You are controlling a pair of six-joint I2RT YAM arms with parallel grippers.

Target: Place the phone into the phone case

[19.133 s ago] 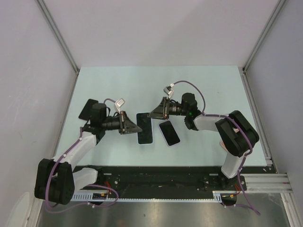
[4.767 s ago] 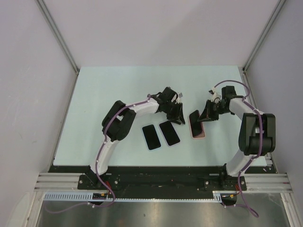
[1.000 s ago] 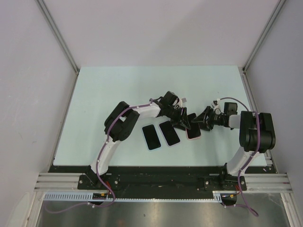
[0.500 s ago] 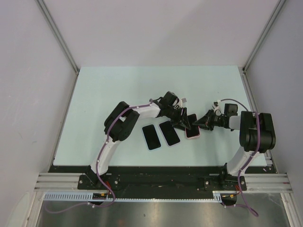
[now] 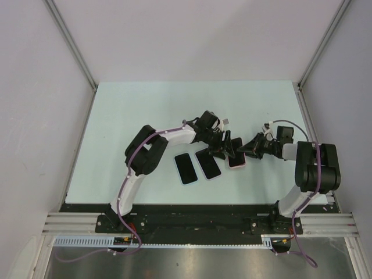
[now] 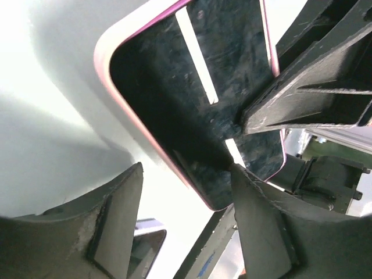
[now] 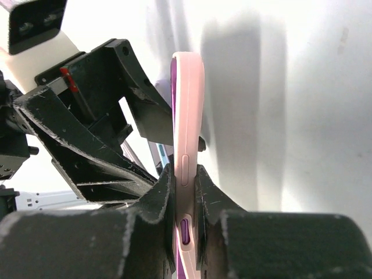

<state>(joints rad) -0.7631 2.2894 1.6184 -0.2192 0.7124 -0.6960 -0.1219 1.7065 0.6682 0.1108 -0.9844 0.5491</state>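
Note:
The pink phone case (image 5: 235,158) sits right of the table's middle, and a phone's dark screen (image 6: 192,99) fills its face. My right gripper (image 5: 244,152) comes in from the right and is shut on the case's long edge (image 7: 187,116), pinching it just below the side button between both fingers (image 7: 160,197). My left gripper (image 5: 225,149) is open at the case's left side. Its jaws stand well apart around the case's near corner (image 6: 215,200), and one finger (image 6: 261,232) rests against the screen.
Two more dark phones lie flat side by side to the left of the case, one (image 5: 186,168) nearer the left arm and one (image 5: 208,164) right beside the case. Both grippers crowd the same spot. White walls close off the table on three sides.
The right gripper has closed on the case's edge and shifted well to the right. The left gripper's jaws have spread wider. The case has barely moved.

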